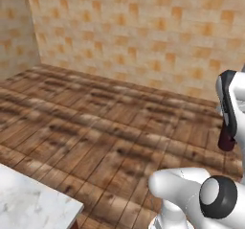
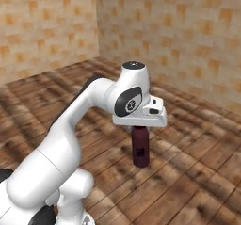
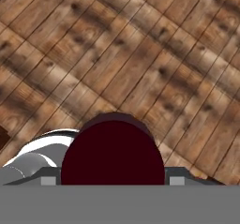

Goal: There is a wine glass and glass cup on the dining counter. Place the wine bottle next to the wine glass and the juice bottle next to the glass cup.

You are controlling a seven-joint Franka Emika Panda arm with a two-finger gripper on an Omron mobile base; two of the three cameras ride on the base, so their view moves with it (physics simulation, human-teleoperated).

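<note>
My gripper (image 2: 140,126) is shut on the wine bottle (image 2: 140,148), a dark, near-black bottle that hangs upright under the hand, well above the wood floor. In the left base view the bottle's lower part (image 1: 226,141) shows below the hand at the right edge. The hand view looks straight down on the bottle's dark red round top (image 3: 112,155), held between the fingers. The wine glass, glass cup and juice bottle are out of view.
A corner of a white marble top (image 1: 28,205) sits at the lower left; I cannot tell whether it is the dining counter. Brown plank floor (image 1: 95,127) stretches ahead to tiled walls (image 1: 134,31) that meet in a corner.
</note>
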